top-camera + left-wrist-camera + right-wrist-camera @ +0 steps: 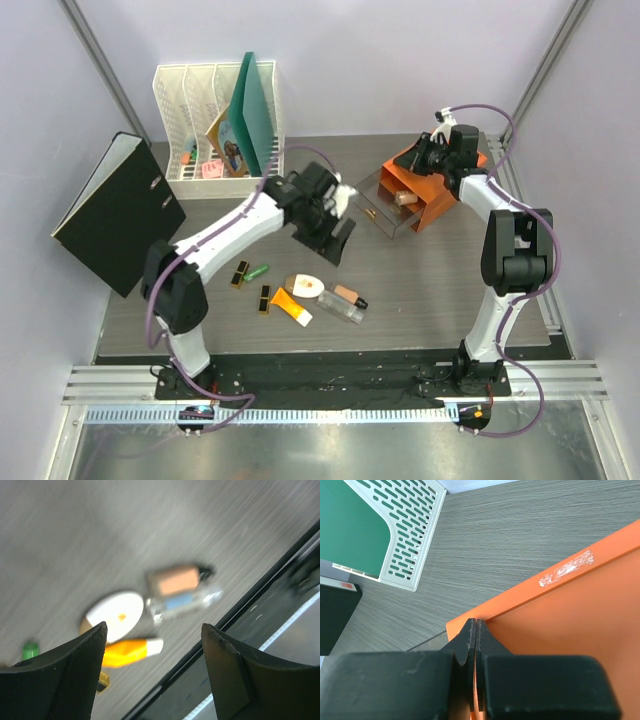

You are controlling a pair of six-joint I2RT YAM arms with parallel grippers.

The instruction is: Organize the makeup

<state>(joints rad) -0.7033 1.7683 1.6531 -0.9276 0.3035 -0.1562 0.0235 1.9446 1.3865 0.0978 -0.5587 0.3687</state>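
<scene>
The makeup lies in a loose group on the table: two black-gold lipsticks (240, 273) (265, 298), a green tube (258, 270), an orange white-capped tube (291, 305), a white oval compact (305, 285), a peach black-capped bottle (350, 296) and a clear bottle (340, 308). My left gripper (335, 225) hangs open above and behind them, holding nothing. Its blurred wrist view shows the compact (114, 612), orange tube (131, 651), peach bottle (175, 579) and clear bottle (182, 601) beyond the open gripper (154, 626). My right gripper (477, 625) is shut, its tips at the orange box's corner (570, 630).
The orange drawer box (420, 170) stands at the back right with its clear drawer (395, 210) pulled out, and a small tan item (404, 197) lies in it. A white file rack (215, 120) with a green folder is at the back left. A black binder (115, 215) leans on the left.
</scene>
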